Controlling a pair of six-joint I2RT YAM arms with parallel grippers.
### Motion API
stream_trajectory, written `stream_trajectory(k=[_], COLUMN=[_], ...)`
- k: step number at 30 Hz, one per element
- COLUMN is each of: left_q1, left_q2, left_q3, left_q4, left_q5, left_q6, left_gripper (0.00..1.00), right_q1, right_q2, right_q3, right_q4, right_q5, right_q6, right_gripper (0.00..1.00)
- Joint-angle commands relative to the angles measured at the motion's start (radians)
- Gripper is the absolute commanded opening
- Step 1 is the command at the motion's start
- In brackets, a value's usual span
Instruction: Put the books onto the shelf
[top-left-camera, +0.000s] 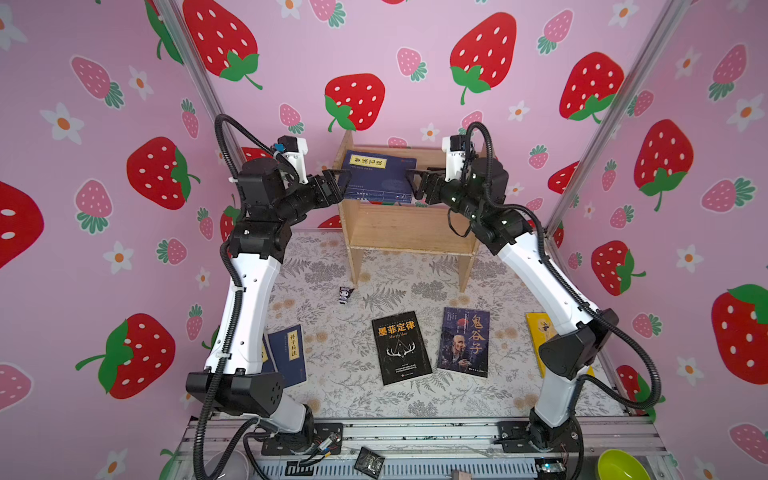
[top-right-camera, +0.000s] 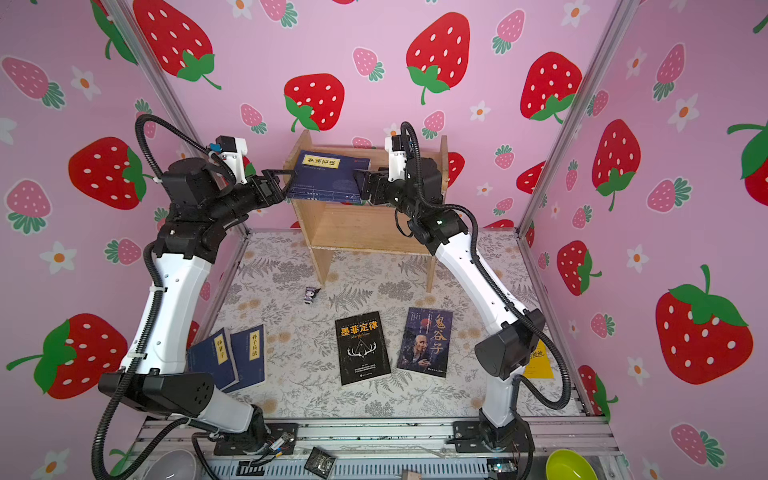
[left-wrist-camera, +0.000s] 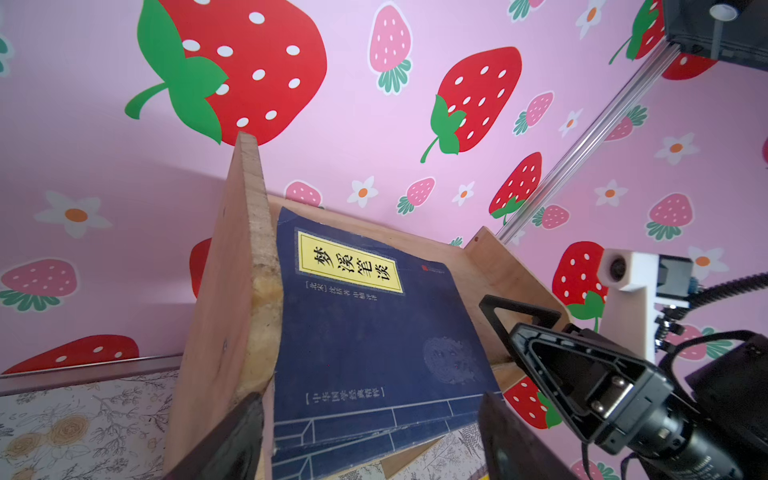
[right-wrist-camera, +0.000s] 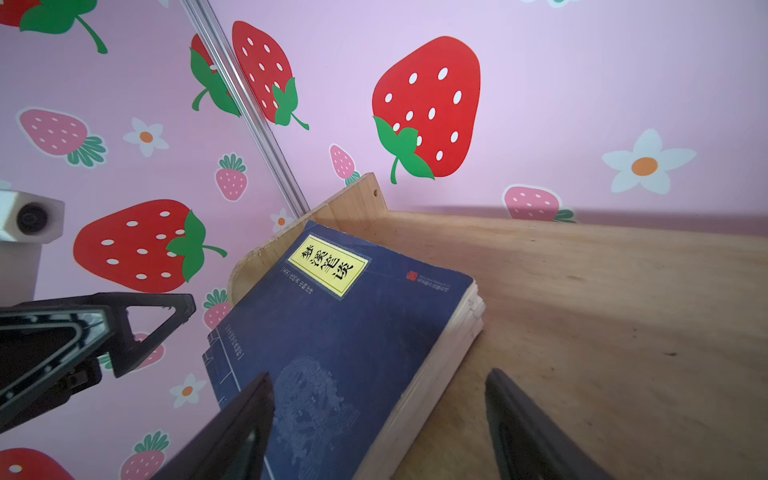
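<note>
A stack of navy books (top-left-camera: 378, 176) (top-right-camera: 326, 174) with a yellow title label lies flat on the top tier of the wooden shelf (top-left-camera: 407, 232) (top-right-camera: 361, 232), overhanging its front. My left gripper (top-left-camera: 334, 183) (left-wrist-camera: 371, 403) stands open at the stack's left end, beside the shelf's side panel (left-wrist-camera: 232, 291). My right gripper (top-left-camera: 415, 183) (right-wrist-camera: 379, 374) is open over the stack's right page edge (right-wrist-camera: 436, 365). On the table lie a black antler book (top-left-camera: 401, 347), an old-man's-face book (top-left-camera: 464, 341), navy books (top-right-camera: 249, 353) and a yellow book (top-right-camera: 539, 363), half hidden by the right arm.
A tiny dark figurine (top-left-camera: 345, 294) stands on the floral tablecloth before the shelf's left leg. A green bowl (top-left-camera: 623, 465) sits beyond the table's front rail at the right. Strawberry-patterned walls close in on three sides. The shelf's lower tier (top-left-camera: 409, 226) holds nothing.
</note>
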Motion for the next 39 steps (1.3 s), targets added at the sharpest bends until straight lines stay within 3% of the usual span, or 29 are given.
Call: stream_trajectory(k=[1,9,17,29,39], left_q1=[0.003,0.004,0.004,-0.001,-0.027], left_q2=[0.011,0.017,0.057,0.109,0.121], left_q3=[0.039,0.064,0.09,0.113,0.156], left_q4=[-0.026,-0.096,-0.073,0.029,-0.006], left_q5=[0.037,-0.025,0.034,0.147,0.136], left_q6=[-0.021,-0.018,-0.053,-0.178,-0.16], left_gripper=[0.82,0.87,0.9,0.89,0.89], right_q1=[0.014,0.057,0.073,0.079,0.079], right_q2=[-0.016,-0.026,-0.038,-0.024,-0.011], right_q3=[-0.01,-0.019,-0.047,-0.051,-0.049], right_q4=[-0.015,-0.049,-0.039,-0.011,0.011], right_q5=[0.021,0.103,0.154,0.133,0.11], right_q6=[0.022,-0.002,0.039,0.061,0.07], right_gripper=[0.81,0.82,0.84,0.84,0.84])
